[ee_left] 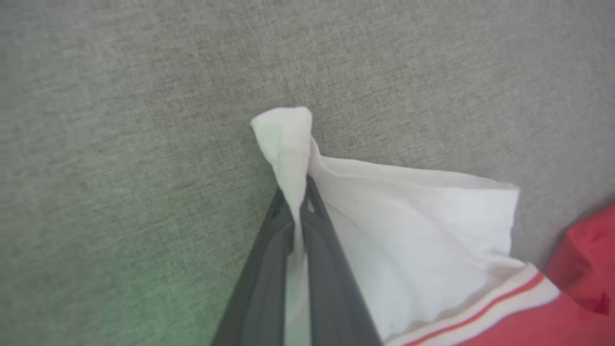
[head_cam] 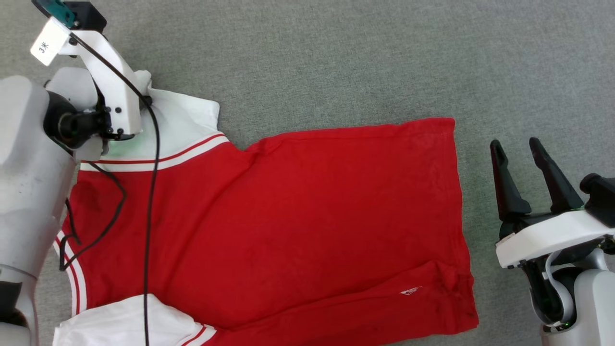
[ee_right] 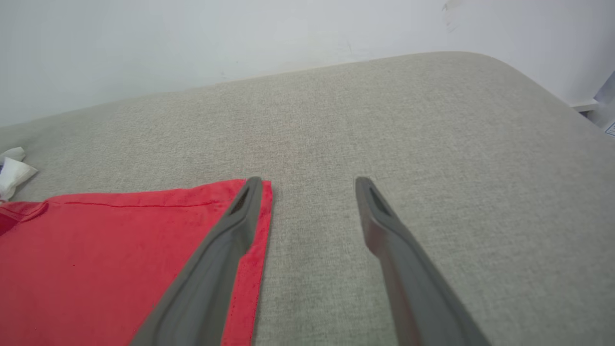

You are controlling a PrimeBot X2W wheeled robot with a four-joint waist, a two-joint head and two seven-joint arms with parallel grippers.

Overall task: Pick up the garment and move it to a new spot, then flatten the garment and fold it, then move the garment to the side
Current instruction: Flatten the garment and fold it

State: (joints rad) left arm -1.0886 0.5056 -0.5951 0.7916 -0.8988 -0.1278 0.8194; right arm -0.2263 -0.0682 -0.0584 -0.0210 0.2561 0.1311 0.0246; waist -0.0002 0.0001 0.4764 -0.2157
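Left wrist view: left tool is clenched on the garment at its sleeve tip; right tool is released, empty. Risk: shallow pinch may slip under pull.

open grey top from 12 to 3; shirt covers centre, left arm and cable block 9.
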